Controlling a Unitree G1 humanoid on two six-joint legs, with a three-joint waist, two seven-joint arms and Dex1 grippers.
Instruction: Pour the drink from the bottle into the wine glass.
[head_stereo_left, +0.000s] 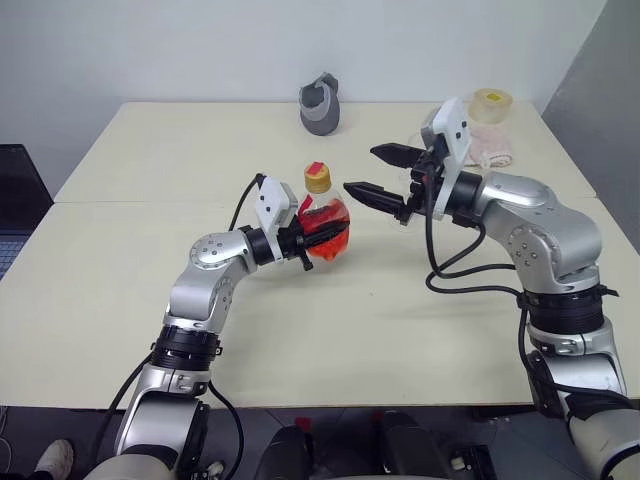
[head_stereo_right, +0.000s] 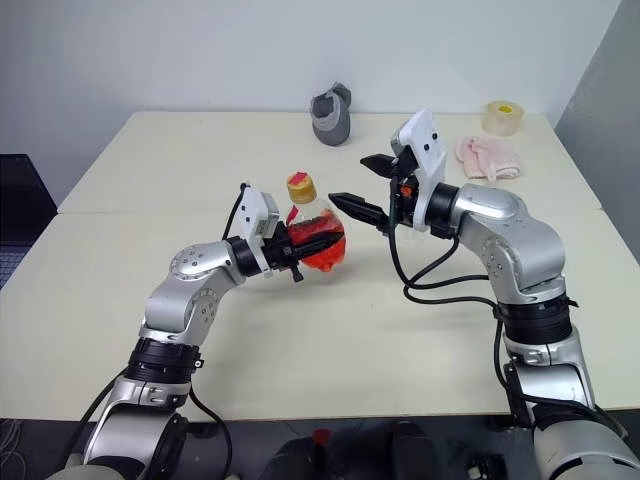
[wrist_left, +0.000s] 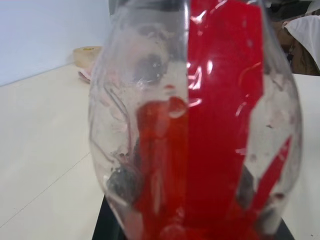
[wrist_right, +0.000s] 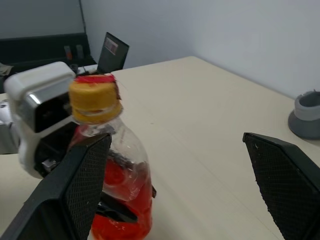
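Holding the bottle (head_stereo_left: 324, 228) of drink (head_stereo_left: 330, 240) above the worktop (head_stereo_left: 150, 170) in my clamped left pincer (head_stereo_left: 305, 243), right pincer (head_stereo_left: 381, 172) wide open beside its still-on cap (head_stereo_left: 318, 180), I judge uncapping and pouring remain.

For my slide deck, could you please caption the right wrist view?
Open right gripper faces the yellow-capped clear plastic bottle of red drink, held by the left gripper.

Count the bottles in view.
1. The bottle is held in the left gripper above the table. None other visible.
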